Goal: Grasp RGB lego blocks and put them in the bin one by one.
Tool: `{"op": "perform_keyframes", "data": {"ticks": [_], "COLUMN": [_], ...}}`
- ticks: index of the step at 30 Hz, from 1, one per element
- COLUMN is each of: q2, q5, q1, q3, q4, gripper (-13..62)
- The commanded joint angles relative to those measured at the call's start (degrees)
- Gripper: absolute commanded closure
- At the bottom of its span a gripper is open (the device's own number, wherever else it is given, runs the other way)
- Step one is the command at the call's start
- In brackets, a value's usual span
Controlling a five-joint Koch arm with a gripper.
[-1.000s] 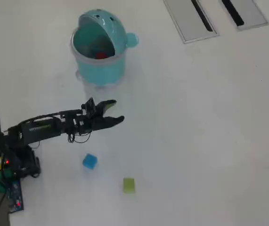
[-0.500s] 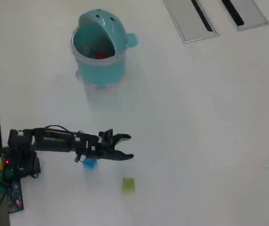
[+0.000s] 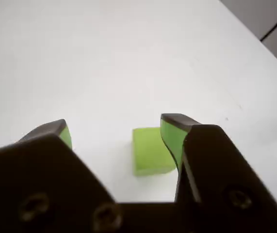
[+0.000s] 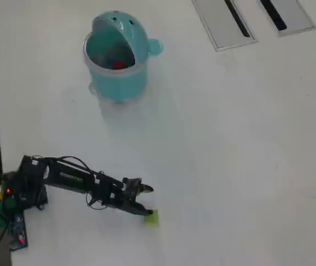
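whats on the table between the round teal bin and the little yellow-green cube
Nothing but the arm's open gripper above it; in the overhead view the white table is otherwise bare between the round light-teal plastic bin and the small yellow-green plastic cube.

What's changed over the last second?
The arm swung away from the round light-teal bin, passing over the blue cube, which it now hides. Its open gripper is now close to the small yellow-green cube, not yet gripping. Bin, the red cube inside and yellow-green cube stayed put.

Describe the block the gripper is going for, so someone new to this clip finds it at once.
On the white table, follow the black arm from its base at the overhead view's lower left to the open gripper. The yellow-green block lies on the table by the tip of the lower jaw; it is the only loose cube visible there.
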State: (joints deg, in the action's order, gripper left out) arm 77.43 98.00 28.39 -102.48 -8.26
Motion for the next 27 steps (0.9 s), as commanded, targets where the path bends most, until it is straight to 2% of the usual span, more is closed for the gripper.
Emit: {"op": "perform_keyframes", "data": {"ticks": [1,10,21,27], "q2": [0.7,-5.4,-10.8,-13.7], "q5": [0.4,1.9,1.8,-1.9], "q1": [1.0,4.7,5.7,6.4], "q3": [6.6,10.8,8.8,8.8], "q4": [0.4,-1.0,-1.5,-1.4], "gripper": [15.6,15.6,15.7,19.0]}}
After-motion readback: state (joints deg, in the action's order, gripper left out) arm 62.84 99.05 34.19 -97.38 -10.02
